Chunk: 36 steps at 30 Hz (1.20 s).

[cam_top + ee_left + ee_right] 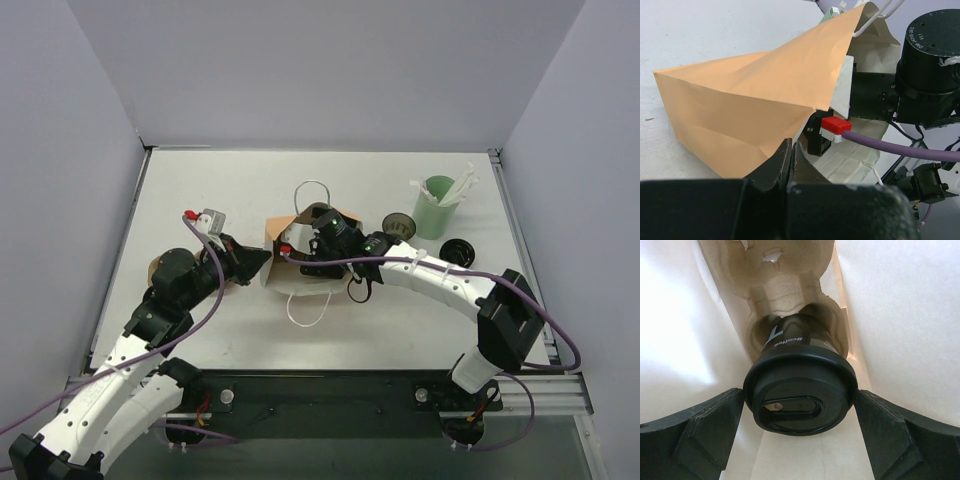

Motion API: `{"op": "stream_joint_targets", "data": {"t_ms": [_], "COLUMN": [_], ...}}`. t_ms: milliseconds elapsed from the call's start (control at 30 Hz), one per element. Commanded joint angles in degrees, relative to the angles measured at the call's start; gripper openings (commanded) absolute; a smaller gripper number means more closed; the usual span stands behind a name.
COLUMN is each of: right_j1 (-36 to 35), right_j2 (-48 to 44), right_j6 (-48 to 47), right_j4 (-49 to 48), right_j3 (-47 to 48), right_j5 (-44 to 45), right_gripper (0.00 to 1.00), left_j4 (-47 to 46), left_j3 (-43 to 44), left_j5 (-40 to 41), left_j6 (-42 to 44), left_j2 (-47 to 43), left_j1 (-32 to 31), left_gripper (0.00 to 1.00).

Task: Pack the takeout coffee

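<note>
The takeout coffee, a dark cup with a black lid, sits in a cavity of the brown pulp tray inside the tan paper bag. The bag stands upright, mouth upwards. My right gripper reaches into the bag, with both fingers open on either side of the lid. In the top view only its wrist shows at the bag's mouth. My left gripper is shut on the left rim of the bag, and it also shows in the top view.
A pale green cup with white sticks stands at the back right. A second dark cup and a loose black lid are beside it. A tan-brown object lies partly under my left arm. The bag's white handles stick out.
</note>
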<state>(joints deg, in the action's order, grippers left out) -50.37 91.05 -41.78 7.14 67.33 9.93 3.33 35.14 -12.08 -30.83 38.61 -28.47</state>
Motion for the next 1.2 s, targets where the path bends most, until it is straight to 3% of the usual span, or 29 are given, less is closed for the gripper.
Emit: {"op": "stream_joint_targets", "data": {"t_ms": [0,1167], "right_j1": [1.7,3.5], "right_j2": [-3.2,-1.7], "right_j6": [2.3,5.1], "right_j4": [0.9,8.8], "right_j3": [3.7,10.0], "right_j5": [-0.1,-4.2], "right_gripper": [1.0,1.0], "left_j4": [1.3,3.6], "left_j3": [3.0,6.5], "left_j5": [-0.9,-1.9], "left_j6": [0.6,-0.4], "left_j2": [0.4,2.6], "left_j1": [-0.1,-0.1], "left_gripper": [0.0,0.0]}}
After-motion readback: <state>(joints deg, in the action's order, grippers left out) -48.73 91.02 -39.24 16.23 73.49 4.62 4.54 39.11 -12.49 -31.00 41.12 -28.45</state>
